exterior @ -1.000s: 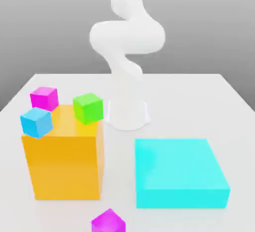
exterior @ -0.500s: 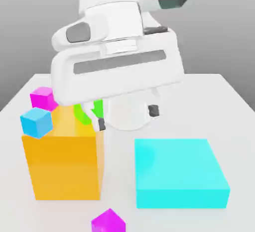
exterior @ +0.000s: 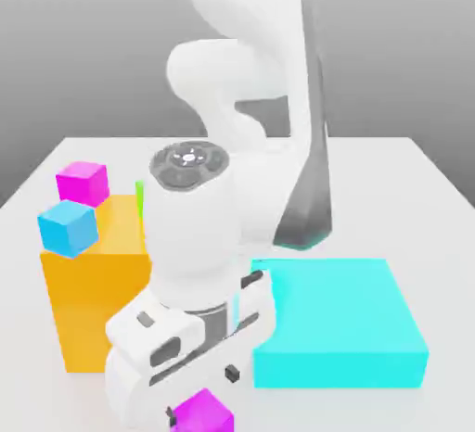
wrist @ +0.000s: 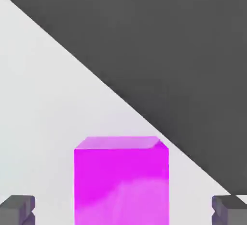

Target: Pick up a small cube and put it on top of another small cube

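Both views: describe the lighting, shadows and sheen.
Exterior view: soft even light, grey gradient backdrop, only faint shadows on the table; gloss on the cyan block. Hand view: the purple cube shows a pale sheen low on its face, flat white table, dark background, no cast shadow.

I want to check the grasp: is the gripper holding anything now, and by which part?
Nothing is held. The gripper is open, its fingertips standing apart on either side of the small glossy magenta-purple cube, without touching it.
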